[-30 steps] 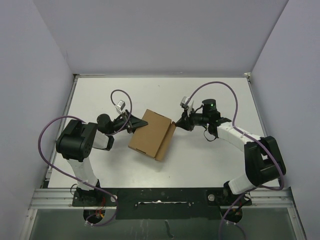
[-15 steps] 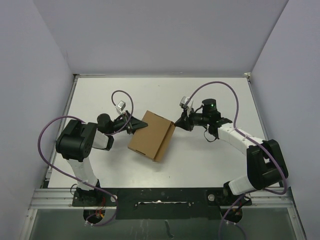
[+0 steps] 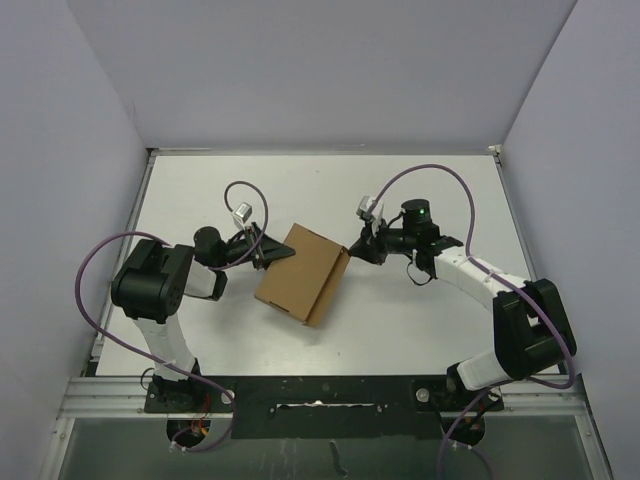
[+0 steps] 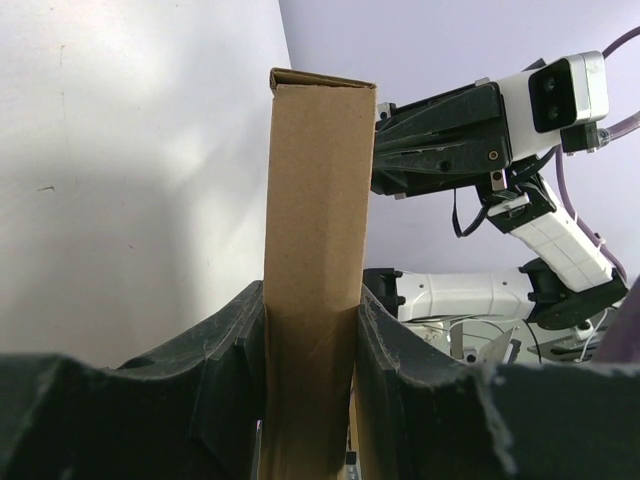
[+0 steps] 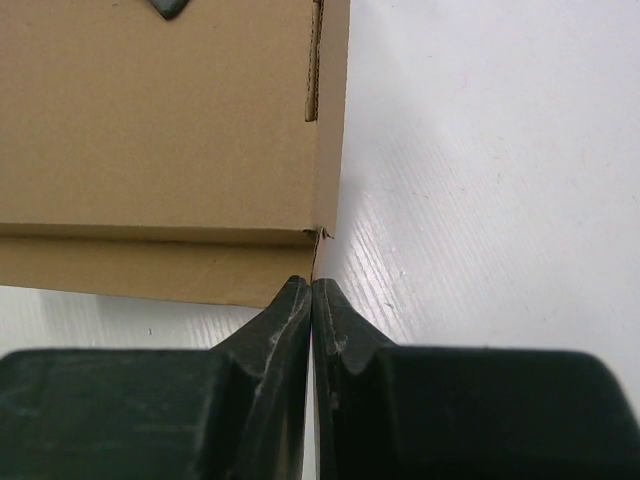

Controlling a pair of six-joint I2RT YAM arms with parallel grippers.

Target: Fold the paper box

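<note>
Held up above the middle of the white table was the paper box, a plain brown cardboard mailer turned at an angle, with one arm at each end. The left gripper was clamped on the box's left end. In the left wrist view its two dark fingers pressed against both faces of the cardboard, which stood up between them as a narrow panel.

The right gripper met the opposite end at the far right corner. In the right wrist view its fingers were pressed together with no visible gap, their tips just at the box corner. A thin cardboard edge seemed to run down into the seam between them, so it was probably pinching the side flap, though the view was too edge-on to be sure. From above, that flap showed as a narrow strip along the box's right side, apparently raised against the body.

By my reading, the step in hand was closing that right side flap while the left arm braced the box. The fold looked partly made, not finished. The next move would call for the right gripper to open and let go of the box corner, with the left grip firm enough to stop the box sliding or twisting.
</note>
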